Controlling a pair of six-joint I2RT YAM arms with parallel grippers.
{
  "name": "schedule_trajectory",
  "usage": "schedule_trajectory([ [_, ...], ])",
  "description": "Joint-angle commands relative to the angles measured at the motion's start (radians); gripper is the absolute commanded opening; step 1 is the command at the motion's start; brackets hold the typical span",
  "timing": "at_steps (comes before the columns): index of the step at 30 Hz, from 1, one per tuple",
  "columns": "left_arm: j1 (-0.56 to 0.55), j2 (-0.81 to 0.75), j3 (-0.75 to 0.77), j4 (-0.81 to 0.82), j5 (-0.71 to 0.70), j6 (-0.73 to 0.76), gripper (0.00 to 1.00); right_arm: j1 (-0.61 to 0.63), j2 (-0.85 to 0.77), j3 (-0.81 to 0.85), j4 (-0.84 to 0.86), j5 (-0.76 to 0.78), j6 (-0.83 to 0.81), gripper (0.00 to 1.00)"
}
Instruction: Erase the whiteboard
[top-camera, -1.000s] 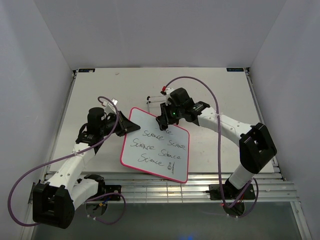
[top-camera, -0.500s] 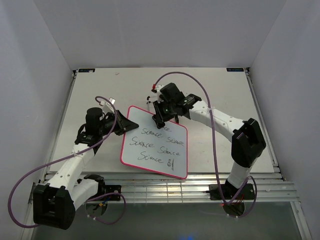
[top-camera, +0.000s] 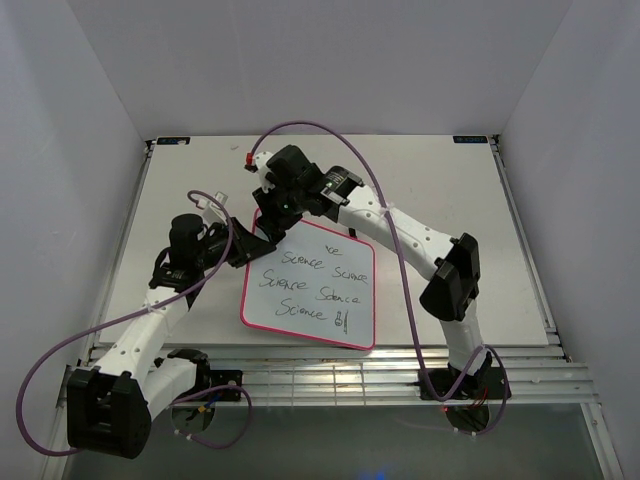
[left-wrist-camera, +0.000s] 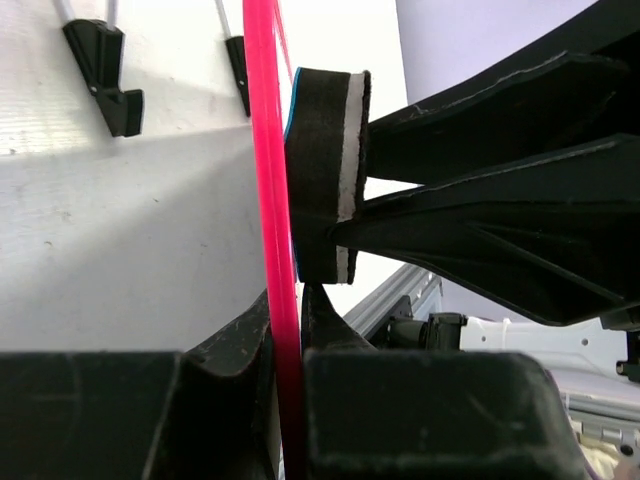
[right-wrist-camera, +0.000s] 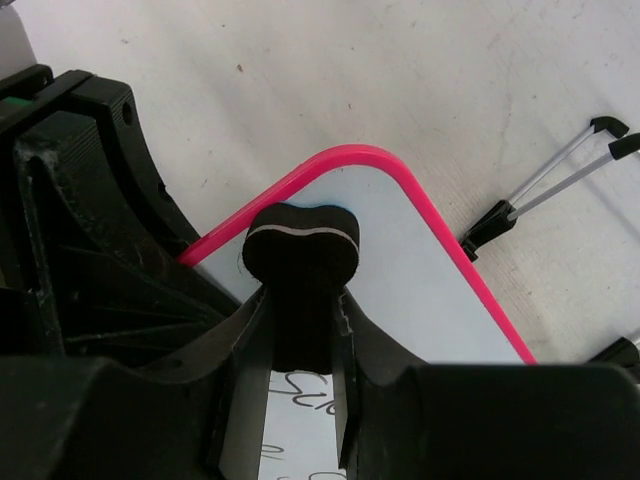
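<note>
The whiteboard (top-camera: 345, 300) with a pink-red frame is held up at a tilt over the table's middle, with black "Science" words in three rows. My left gripper (top-camera: 250, 246) is shut on its left frame edge, seen as a pink strip (left-wrist-camera: 265, 180) between the fingers of my left gripper (left-wrist-camera: 288, 320). My right gripper (top-camera: 272, 214) is shut on the black bone-shaped eraser (right-wrist-camera: 300, 245). It presses the eraser on the board's far left corner (right-wrist-camera: 410, 290). The eraser's felt side (left-wrist-camera: 325, 180) touches the board face. My right gripper (right-wrist-camera: 300, 310) stands next to the left gripper's fingers (right-wrist-camera: 90, 200).
The thin wire easel stand (right-wrist-camera: 545, 180) lies on the table just beyond the board's far edge; its black feet (left-wrist-camera: 100, 70) show in the left wrist view. A slatted metal rail (top-camera: 330, 375) runs along the near table edge.
My right gripper has swept the eraser left along the board's top row to its far left corner. Only a few letters remain in that row. The left gripper has kept its hold.
</note>
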Motion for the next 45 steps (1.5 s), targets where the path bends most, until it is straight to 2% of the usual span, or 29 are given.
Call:
schedule_trajectory([
  [1,-0.04,-0.053,0.066,0.194,0.179,0.041,0.0,0.046,0.1,0.08,0.019,-0.013,-0.001,0.18],
  [5,-0.04,-0.047,0.063,0.195,0.168,0.041,0.0,0.026,0.088,0.012,-0.011,0.113,0.03,0.18],
  [7,-0.04,-0.043,0.066,0.197,0.17,0.043,0.0,-0.01,0.062,-0.083,-0.001,0.147,0.045,0.17],
  [15,-0.04,-0.044,0.068,0.199,0.165,0.043,0.0,-0.144,0.019,-0.268,0.001,0.161,0.068,0.17],
  [22,-0.04,-0.041,0.056,0.199,0.139,0.038,0.0,-0.162,-0.087,-0.436,0.047,0.139,0.047,0.17],
  [25,-0.041,-0.05,0.042,0.2,0.096,0.018,0.0,-0.162,-0.219,-0.602,0.135,0.075,0.053,0.17],
  [26,-0.04,-0.056,0.037,0.2,0.087,0.011,0.0,-0.161,-0.263,-0.721,0.218,0.032,0.068,0.17],
  [28,-0.041,-0.061,0.028,0.202,0.063,0.006,0.0,-0.162,-0.382,-0.835,0.307,-0.066,0.084,0.17],
  [30,-0.041,-0.059,0.023,0.208,0.056,-0.006,0.0,-0.162,-0.469,-0.973,0.419,-0.088,0.119,0.17],
  [33,-0.041,-0.061,0.019,0.214,0.047,-0.022,0.0,-0.162,-0.517,-1.062,0.52,-0.139,0.153,0.17],
  [36,-0.041,-0.069,0.006,0.218,0.023,-0.032,0.0,-0.159,-0.514,-1.078,0.593,-0.186,0.182,0.15],
  [41,-0.043,-0.079,-0.003,0.22,-0.023,-0.069,0.0,-0.191,-0.479,-1.096,0.596,-0.095,0.179,0.15],
  [45,-0.041,-0.084,-0.006,0.217,-0.054,-0.083,0.0,-0.259,-0.495,-1.241,0.648,-0.052,0.2,0.15],
])
